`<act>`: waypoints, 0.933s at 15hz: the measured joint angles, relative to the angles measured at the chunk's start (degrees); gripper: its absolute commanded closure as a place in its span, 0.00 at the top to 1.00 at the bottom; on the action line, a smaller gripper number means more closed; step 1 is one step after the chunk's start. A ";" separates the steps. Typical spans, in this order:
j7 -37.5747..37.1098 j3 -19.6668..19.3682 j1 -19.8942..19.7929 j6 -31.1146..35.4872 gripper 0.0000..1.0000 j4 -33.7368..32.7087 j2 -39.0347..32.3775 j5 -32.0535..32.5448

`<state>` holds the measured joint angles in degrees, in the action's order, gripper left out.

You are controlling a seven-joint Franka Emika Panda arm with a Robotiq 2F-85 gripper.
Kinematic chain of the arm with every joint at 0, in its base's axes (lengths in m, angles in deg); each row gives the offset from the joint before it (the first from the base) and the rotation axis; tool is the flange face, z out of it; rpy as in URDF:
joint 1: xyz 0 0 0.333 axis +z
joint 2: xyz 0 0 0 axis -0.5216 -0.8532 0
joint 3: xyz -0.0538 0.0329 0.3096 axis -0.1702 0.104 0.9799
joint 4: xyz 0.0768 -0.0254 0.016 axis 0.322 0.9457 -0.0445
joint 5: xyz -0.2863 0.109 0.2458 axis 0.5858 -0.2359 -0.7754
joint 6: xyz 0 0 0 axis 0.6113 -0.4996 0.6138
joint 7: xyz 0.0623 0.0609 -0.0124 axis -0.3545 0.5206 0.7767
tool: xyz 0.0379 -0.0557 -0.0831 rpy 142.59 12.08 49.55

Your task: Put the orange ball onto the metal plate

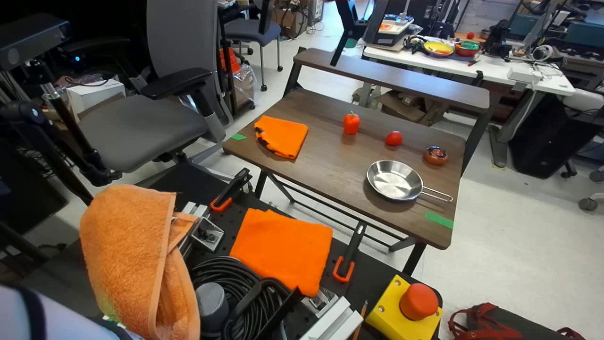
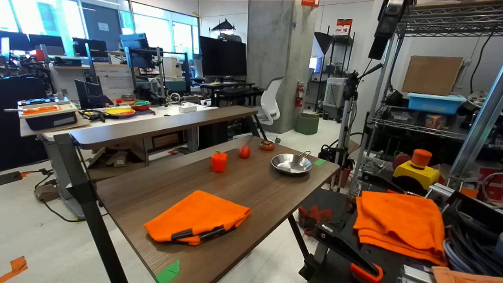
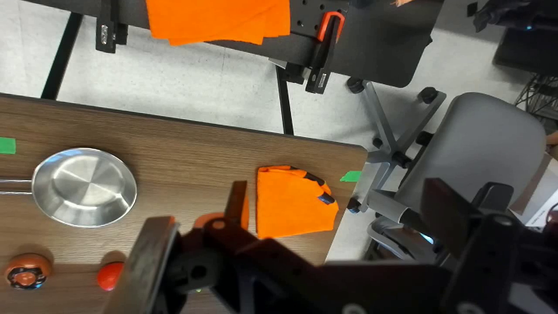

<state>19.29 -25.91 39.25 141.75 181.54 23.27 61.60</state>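
Small round orange-red ball (image 1: 394, 138), not yet transferred. Brown wood-grained table (image 1: 325, 165): mid-frame in an exterior view. Black gripper (image 3: 335, 196): lower wrist view, fingers spread, holding nothing. Shiny silver round metal dish (image 1: 395, 179): right of centre, same frame. Ball: on the table, above the dish in frame; presumably light, apt to roll; pinch across its middle.

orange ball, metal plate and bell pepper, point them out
Orange ball (image 1: 394, 138): in an exterior view, middle of its rounded side
Metal plate (image 3: 84, 186): in the wrist view, bare base
Bell pepper (image 2: 219, 162): in an exterior view, body below the stem
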 measured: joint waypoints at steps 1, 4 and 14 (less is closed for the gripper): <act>0.00 0.00 0.00 0.00 1.00 0.00 0.00 0.00; 0.00 0.00 0.00 0.00 1.00 0.00 0.00 0.00; -7.35 0.46 -0.12 17.59 1.00 -8.59 -10.32 -13.23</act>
<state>11.94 -25.45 39.13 159.34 172.95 12.95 48.37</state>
